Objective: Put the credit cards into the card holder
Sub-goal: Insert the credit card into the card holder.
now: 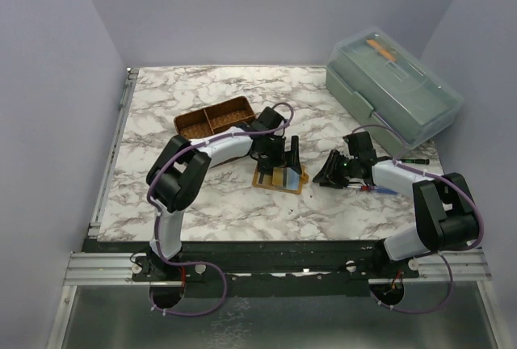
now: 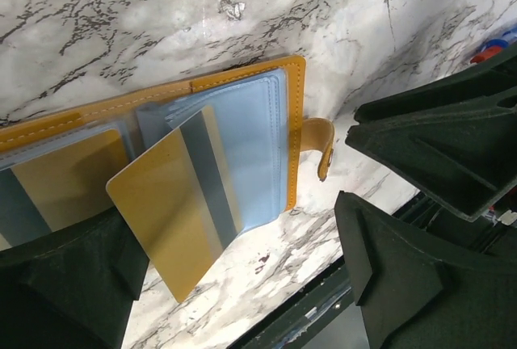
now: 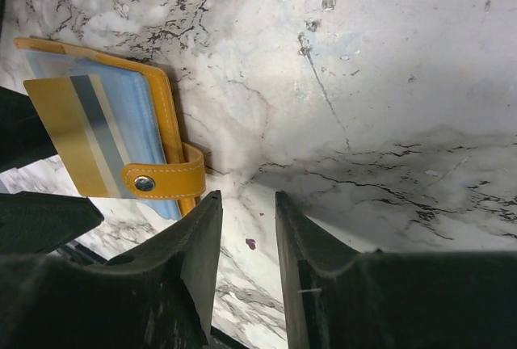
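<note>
The card holder lies open on the marble, an orange-tan wallet with pale blue clear sleeves. A yellowish credit card with a grey stripe lies slanted on the sleeves and overhangs the wallet's near edge. Another yellowish card shows inside a sleeve on the left page. My left gripper hangs over the wallet, open wide, its fingers on either side of the slanted card and off it. My right gripper stands just right of the wallet's snap strap, jaws a narrow gap apart with nothing between.
A brown woven divided basket sits behind the wallet. A translucent grey-green lidded box stands at the back right. A small red and blue object lies by the right arm. The table's front edge runs some way below the wallet.
</note>
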{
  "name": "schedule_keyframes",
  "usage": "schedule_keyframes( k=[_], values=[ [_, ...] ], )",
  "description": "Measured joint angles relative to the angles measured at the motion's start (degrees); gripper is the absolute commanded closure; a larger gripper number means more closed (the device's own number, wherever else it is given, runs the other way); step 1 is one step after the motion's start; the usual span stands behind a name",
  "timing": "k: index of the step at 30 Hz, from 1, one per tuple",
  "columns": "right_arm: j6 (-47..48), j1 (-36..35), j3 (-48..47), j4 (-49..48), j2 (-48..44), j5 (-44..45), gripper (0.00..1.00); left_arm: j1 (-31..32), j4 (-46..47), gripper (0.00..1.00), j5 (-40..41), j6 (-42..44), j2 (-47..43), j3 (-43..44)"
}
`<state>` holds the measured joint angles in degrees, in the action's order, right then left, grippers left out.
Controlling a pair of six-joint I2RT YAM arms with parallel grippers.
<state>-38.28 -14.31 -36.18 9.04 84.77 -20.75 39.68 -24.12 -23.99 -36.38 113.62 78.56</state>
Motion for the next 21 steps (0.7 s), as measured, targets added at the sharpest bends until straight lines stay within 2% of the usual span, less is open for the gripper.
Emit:
schedule_keyframes(
  k=[5, 10, 13, 17, 21],
  values=[
    [1.2, 0.0, 0.2, -0.8, 0.0, -1.2, 0.54, 0.1, 0.1, 0.11, 0.3, -0.2, -0.2, -0.4],
    [2.6, 0.0, 0.3, -2.2, -0.1, -2.4, 0.46, 1.9, 0.7, 0.12, 0.3, -0.9, 0.1, -0.4],
    [3.0, 0.0, 0.3, -2.8, -0.2, -3.1, 0.46, 3.4, 0.9, 0.11, 0.2, -1.1, 0.5, 0.0],
    [3.3, -0.2, 1.0, -3.5, -0.5, -3.5, 0.53, 4.3, 1.1, 0.11, 0.2, -1.3, 1.0, 0.7],
    [3.0, -0.2, 2.1, -4.8, -0.6, -4.6, 0.46, 4.3, 1.2, 0.09, 0.2, -1.4, 1.2, 0.7]
  ],
)
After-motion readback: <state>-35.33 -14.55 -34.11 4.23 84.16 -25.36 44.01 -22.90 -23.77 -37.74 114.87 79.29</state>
